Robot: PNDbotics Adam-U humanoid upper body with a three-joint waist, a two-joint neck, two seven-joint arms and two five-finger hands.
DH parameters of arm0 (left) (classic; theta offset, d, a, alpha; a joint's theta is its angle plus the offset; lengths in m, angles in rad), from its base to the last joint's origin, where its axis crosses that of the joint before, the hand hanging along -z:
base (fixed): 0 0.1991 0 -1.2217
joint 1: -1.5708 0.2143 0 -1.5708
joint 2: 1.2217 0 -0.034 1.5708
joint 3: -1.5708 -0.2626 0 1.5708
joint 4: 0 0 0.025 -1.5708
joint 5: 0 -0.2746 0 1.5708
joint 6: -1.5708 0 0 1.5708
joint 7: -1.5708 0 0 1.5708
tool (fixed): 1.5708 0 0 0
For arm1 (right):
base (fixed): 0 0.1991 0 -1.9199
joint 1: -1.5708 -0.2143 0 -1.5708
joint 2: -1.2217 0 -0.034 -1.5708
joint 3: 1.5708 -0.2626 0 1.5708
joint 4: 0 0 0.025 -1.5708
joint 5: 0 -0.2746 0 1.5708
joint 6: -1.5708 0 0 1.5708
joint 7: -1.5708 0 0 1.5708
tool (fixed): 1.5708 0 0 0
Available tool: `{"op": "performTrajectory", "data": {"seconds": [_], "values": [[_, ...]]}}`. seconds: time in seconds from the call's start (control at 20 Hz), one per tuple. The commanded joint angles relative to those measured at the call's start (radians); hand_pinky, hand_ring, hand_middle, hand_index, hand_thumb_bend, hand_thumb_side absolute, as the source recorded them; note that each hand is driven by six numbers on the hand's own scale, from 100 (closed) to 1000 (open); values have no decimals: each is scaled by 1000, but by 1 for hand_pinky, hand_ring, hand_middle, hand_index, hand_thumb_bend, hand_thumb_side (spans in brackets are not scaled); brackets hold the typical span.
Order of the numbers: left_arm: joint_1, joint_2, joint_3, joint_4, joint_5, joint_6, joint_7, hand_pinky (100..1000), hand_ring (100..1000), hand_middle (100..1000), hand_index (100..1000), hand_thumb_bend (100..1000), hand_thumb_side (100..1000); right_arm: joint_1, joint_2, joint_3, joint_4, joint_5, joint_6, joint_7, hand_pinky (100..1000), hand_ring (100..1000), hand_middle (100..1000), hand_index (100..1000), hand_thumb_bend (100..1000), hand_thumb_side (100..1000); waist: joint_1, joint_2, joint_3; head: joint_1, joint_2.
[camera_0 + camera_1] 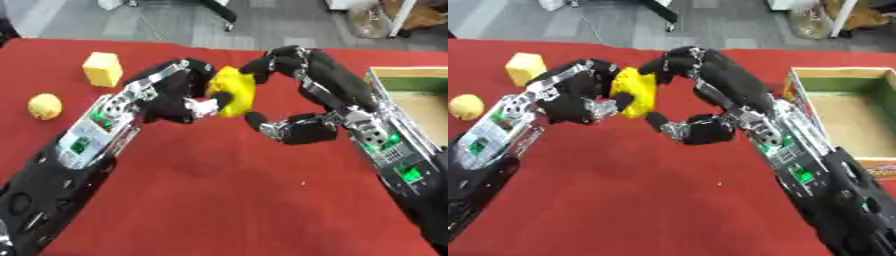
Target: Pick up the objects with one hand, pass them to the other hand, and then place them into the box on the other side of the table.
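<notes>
holding the yellow object (232, 91) up over the middle of the red table (227, 200), we have our left hand (179, 95) curled round its left side, thumb pressed across its front face. our right hand (702, 95) arches over it from the other side: the upper fingers hook onto the top right corner, while the thumb sits lower and apart from it, so that hand is half closed about the object and not yet wrapped on it. we judge this to be the handover itself, with the weight on the left.

the thing looks small, chunky and light, a blunt-edged lump with a smooth bright skin. it may be soft foam or hollow plastic; we cannot tell which. a smooth skin could slide between hard fingers, so we would take it across its broad faces, fingers on top and thumb brought up beneath, before the left lets go. nothing about it looks fragile.

waiting on the table at the far left are a pale yellow block (103, 69) and a small round yellow ball (45, 106), well apart from the hands. the box (874, 75) stands at the right edge, open, with green inner walls and a tan floor.

no brand or label shows on the object. a strip of print runs along the box's near edge, too indistinct to read.
</notes>
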Motion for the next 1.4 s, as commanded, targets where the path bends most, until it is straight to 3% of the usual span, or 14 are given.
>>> {"op": "performTrajectory", "data": {"seconds": [0.05,0.7,0.95,1.4], "values": [[-25,7,-7,-30,11,2,-14,692,540,439,510,142,112,-13,-11,-4,-13,4,3,2,610,580,541,805,308,191,2,-21,3,1,4],[-27,10,-11,-69,30,16,-23,694,541,440,511,129,116,-5,-13,-2,2,99,-14,-5,618,587,546,830,288,167,2,-21,6,2,6],[-30,7,-12,-84,39,20,-22,695,541,440,511,126,117,-4,-11,-1,7,115,-15,-4,615,585,543,789,253,138,2,-21,6,2,6],[-31,9,-20,-89,39,31,-28,698,545,454,525,132,126,0,-4,-6,16,54,46,-86,575,539,479,485,220,104,4,-21,3,2,7]]}}
